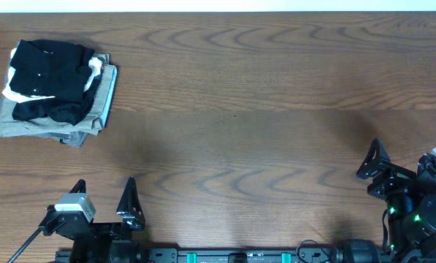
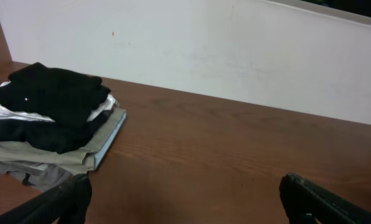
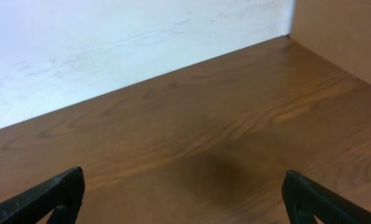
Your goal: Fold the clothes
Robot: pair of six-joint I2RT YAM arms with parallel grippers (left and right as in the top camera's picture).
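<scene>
One black T-shirt (image 1: pixel 46 66), bundled, long axis unclear

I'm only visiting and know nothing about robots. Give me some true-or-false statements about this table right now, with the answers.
1. The black soft-fabric T-shirt lies on top of a pile at the far left of the brown wooden table. True.
2. The left gripper is clutching that T-shirt. False: it stands open and empty at the near edge, well apart from the pile.
3. A white garment peeks out beneath the black one. True.
4. The right gripper is shut. False: its jaws are wide open over bare wood.
5. The grey garments top the pile. False: they are at the bottom.
</scene>
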